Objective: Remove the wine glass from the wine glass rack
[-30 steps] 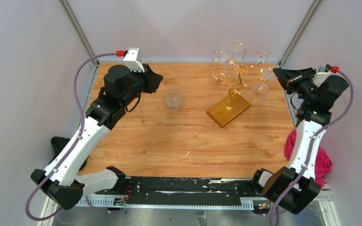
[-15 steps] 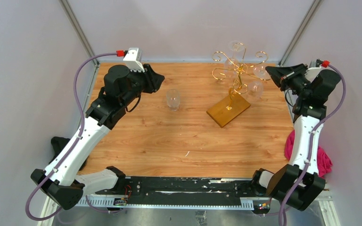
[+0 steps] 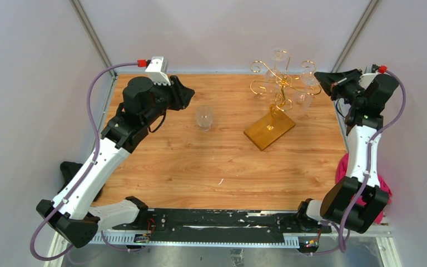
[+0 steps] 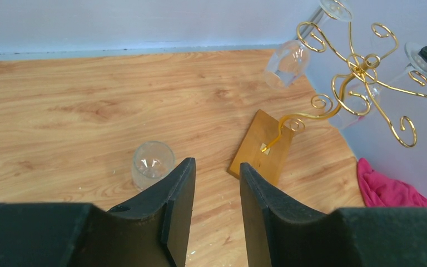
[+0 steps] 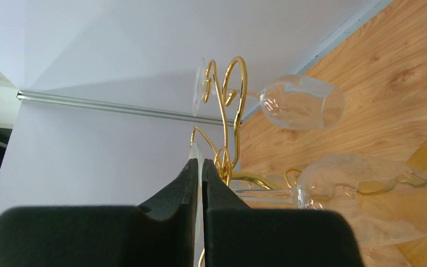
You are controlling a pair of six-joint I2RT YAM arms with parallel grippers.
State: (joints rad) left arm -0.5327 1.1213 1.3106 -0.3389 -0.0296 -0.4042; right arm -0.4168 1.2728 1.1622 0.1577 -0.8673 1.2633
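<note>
On wood table (image 3: 200, 161): L tool (image 4: 217, 167) ajar, empty; R tool (image 5: 201, 164) pinches wine glass (image 5: 367, 200).

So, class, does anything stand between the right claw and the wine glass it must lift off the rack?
Nothing visible: the right claw appears shut on the wine glass by its thin foot. The wine glass rack curls its gold wire close beside the stem.

Count: three glasses, one rack (image 3: 269, 130), one cloth (image 4: 386, 189), two claws.
One glass hangs at the right claw (image 5: 202, 162) tips, another farther off on the rack; one glass (image 4: 153, 164) stands just ahead of the left claw (image 4: 217, 164); the cloth lies well behind the right claw.
</note>
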